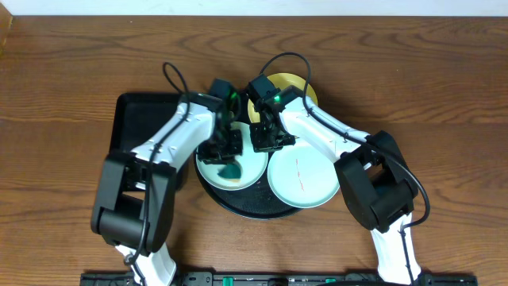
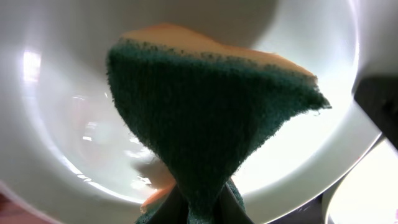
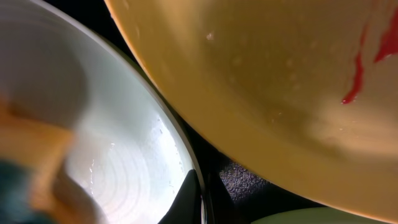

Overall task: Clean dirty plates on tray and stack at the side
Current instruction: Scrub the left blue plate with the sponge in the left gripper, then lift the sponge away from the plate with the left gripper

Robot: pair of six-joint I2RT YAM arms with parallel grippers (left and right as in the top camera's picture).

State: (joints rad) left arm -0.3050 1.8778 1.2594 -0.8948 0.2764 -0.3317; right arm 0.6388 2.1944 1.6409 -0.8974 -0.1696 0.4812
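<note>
Glossy, smooth plastic with glare spots: turquoise plate [image 2: 56,124], yellow plate [image 3: 280,74]. Coarse matt green fibre face over orange foam: sponge [image 2: 211,124]. Black tray [image 3: 242,177] matt, finely grained; desk [image 1: 79,56] brown wood, visible grain, low sheen.

Dark brown wood-grain table [image 1: 63,56], a pale strip [image 1: 254,6] beyond its far edge, even light

Two turquoise plates [image 1: 303,179] and a yellow plate [image 1: 292,83] crowd the black tray [image 1: 244,205].
</note>
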